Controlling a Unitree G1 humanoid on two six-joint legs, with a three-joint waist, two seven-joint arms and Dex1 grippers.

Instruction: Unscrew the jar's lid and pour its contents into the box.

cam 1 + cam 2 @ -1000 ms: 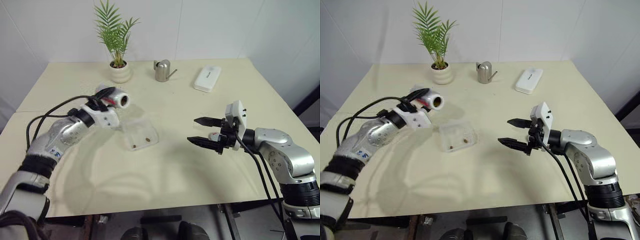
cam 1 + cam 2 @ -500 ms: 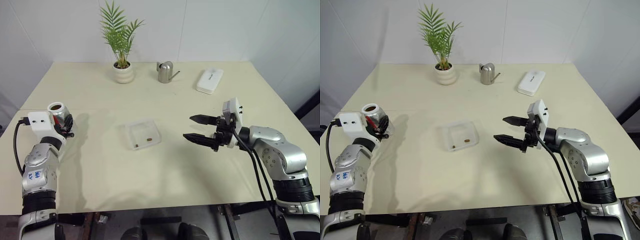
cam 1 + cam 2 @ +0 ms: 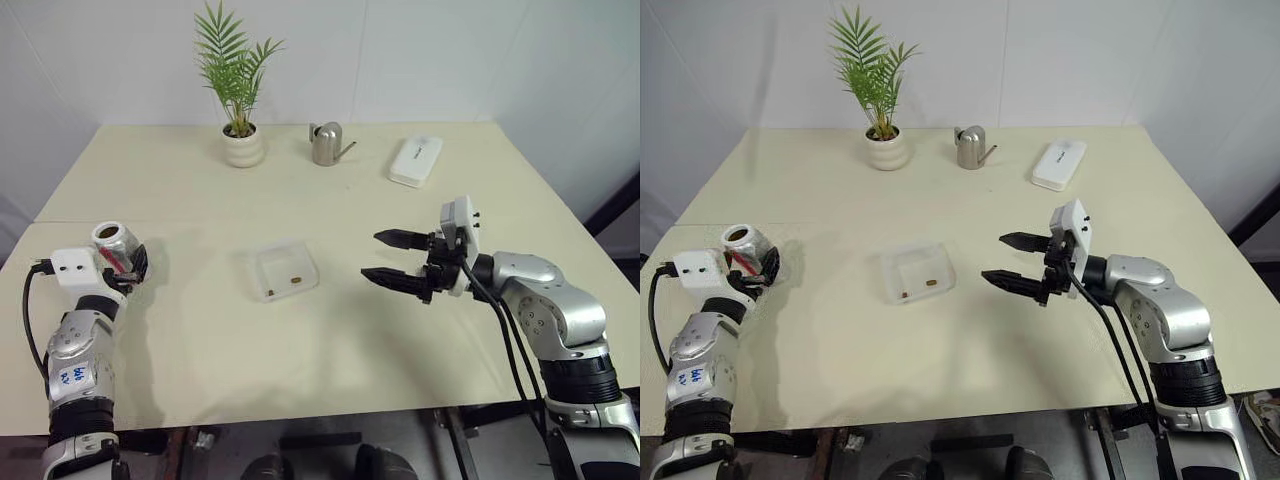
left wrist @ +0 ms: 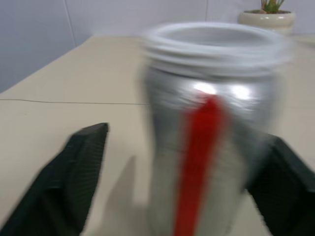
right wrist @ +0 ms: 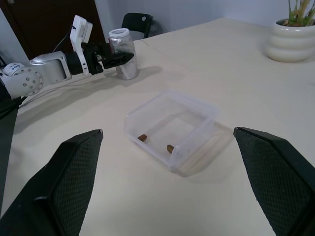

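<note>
The jar (image 3: 115,240) stands upright and lidless on the table at the far left, its red stripe facing my left gripper (image 3: 128,262). That gripper's fingers (image 4: 78,172) flank the jar, open, with a gap showing on one side. The box (image 3: 281,250) lies in the middle of the table with two brown bits of the contents (image 5: 142,138) in it. To the right of the box my right gripper (image 3: 372,255) hovers open, pointing at it with nothing between its fingers. The lid is out of view.
At the back of the table (image 3: 330,360) stand a white plant pot (image 3: 241,147) with a green palm, a silver watering can (image 3: 325,143) and a flat white case (image 3: 415,160).
My left arm swung back from over the box to the far left. The jar went from tipped to upright on the table, and the left fingers opened. The right gripper held still.
</note>
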